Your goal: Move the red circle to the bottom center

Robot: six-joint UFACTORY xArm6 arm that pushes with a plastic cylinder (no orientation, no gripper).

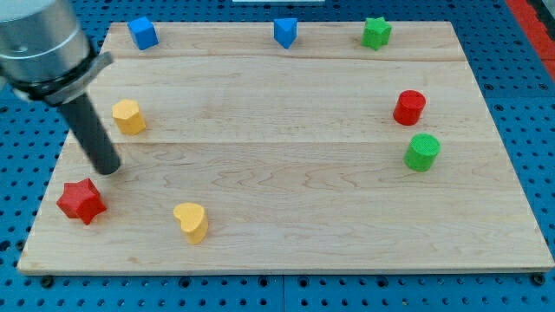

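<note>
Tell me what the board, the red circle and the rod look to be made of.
Board: pale wood, matte, with visible grain and seams between planks. Red circle: probably plastic, maybe 3D-printed; uniform colour, dull sheen, but too small to be sure. Rod: dark, matte, possibly rubber or plastic; my tip rests on the board just above the red star, far from the red circle.

Red circle (409, 107) at the view's right, green circle (422, 152) just below, my tip (108, 169) far left.

Light was bright and even over the wooden board (286, 173); blocks cast only short, soft shadows. The arm (39, 39) looked slightly blurred.
</note>
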